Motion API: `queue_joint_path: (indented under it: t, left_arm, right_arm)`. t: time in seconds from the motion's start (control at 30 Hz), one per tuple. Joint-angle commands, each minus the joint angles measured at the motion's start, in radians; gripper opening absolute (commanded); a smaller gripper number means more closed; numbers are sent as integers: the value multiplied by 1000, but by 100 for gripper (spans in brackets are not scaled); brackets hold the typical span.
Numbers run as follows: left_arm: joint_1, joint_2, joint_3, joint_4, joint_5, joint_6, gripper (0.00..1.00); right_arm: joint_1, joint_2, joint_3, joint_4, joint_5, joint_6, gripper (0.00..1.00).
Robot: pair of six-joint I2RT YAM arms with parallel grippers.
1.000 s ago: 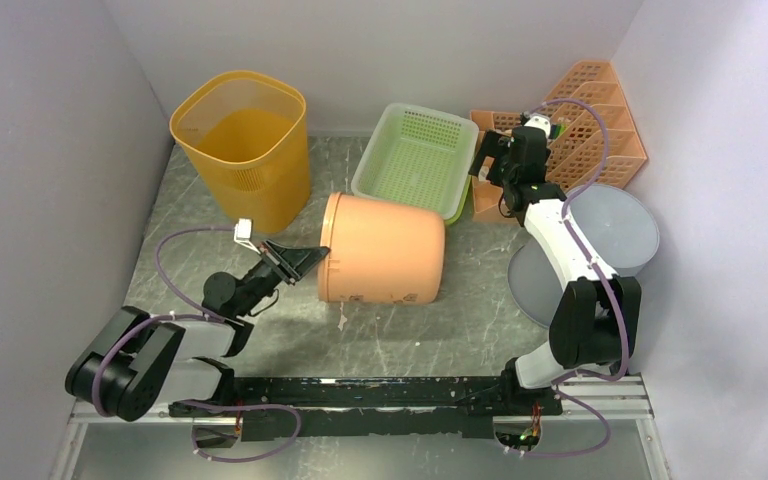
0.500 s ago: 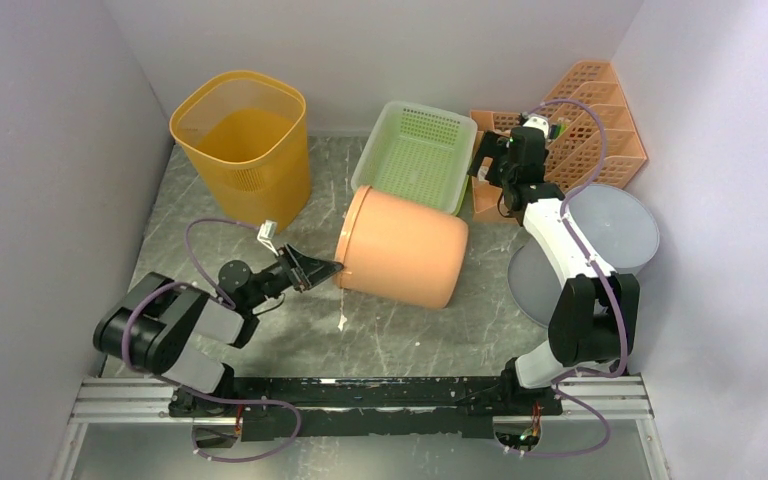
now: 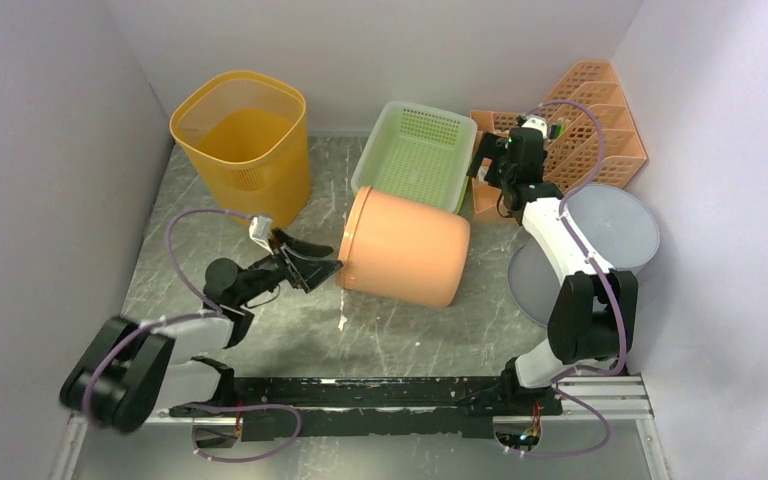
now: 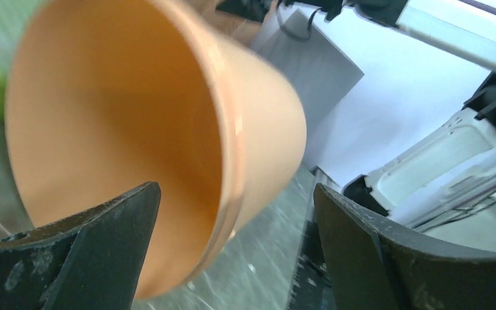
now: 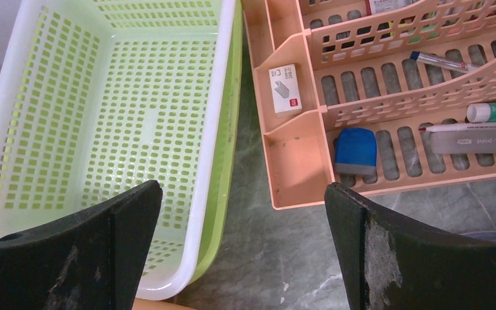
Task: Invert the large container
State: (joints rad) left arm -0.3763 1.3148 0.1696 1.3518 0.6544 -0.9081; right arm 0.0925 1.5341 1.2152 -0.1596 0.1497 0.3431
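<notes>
The large container (image 3: 405, 247) is a peach bucket lying on its side, mouth facing left, its far edge against the green basket (image 3: 415, 155). My left gripper (image 3: 318, 266) stands open at the mouth's near rim. In the left wrist view the container (image 4: 135, 97) fills the upper left, and its rim passes between the spread fingers of the left gripper (image 4: 236, 188) without being pinched. My right gripper (image 3: 488, 165) hovers open and holds nothing.
A yellow bin (image 3: 250, 150) stands at the back left. The right gripper (image 5: 241, 187) hangs over the gap between the green basket (image 5: 213, 129) and a peach desk organizer (image 5: 297, 161) with stationery. Grey round lids (image 3: 610, 230) lie at the right.
The left gripper has gone from shut to open at the rim. The container has shifted right and swung towards the green basket. The right arm has stayed put.
</notes>
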Motion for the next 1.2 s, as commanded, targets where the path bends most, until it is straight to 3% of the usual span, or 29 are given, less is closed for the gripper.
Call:
queue_joint_path:
  t: [0.0, 0.17, 0.37, 0.67, 0.93, 1.0, 1.13, 1.17]
  left_arm:
    - [4, -241, 92, -407, -64, 347, 100]
    - [2, -270, 191, -592, -73, 506, 100]
    - [-1, -152, 218, -499, -57, 498, 100]
    - [-24, -5, 238, -221, 72, 353, 100]
    - [-123, 103, 279, -182, 103, 367, 98]
    - [-137, 128, 292, -182, 97, 366, 89]
    - [-144, 153, 294, -172, 98, 331, 58]
    - [-143, 152, 298, -185, 102, 324, 42]
  right_arm:
    - [-8, 23, 0, 26, -1, 4, 100]
    - [-7, 47, 12, 30, -28, 22, 100]
    - [-6, 41, 36, 20, -19, 15, 100]
    - [-7, 45, 31, 13, 1, 0, 100]
    - [-6, 57, 24, 22, -5, 4, 100]
    - [-5, 57, 24, 19, 0, 1, 100]
    - [-8, 53, 26, 14, 15, -10, 100]
    - [-8, 52, 25, 14, 21, -11, 100]
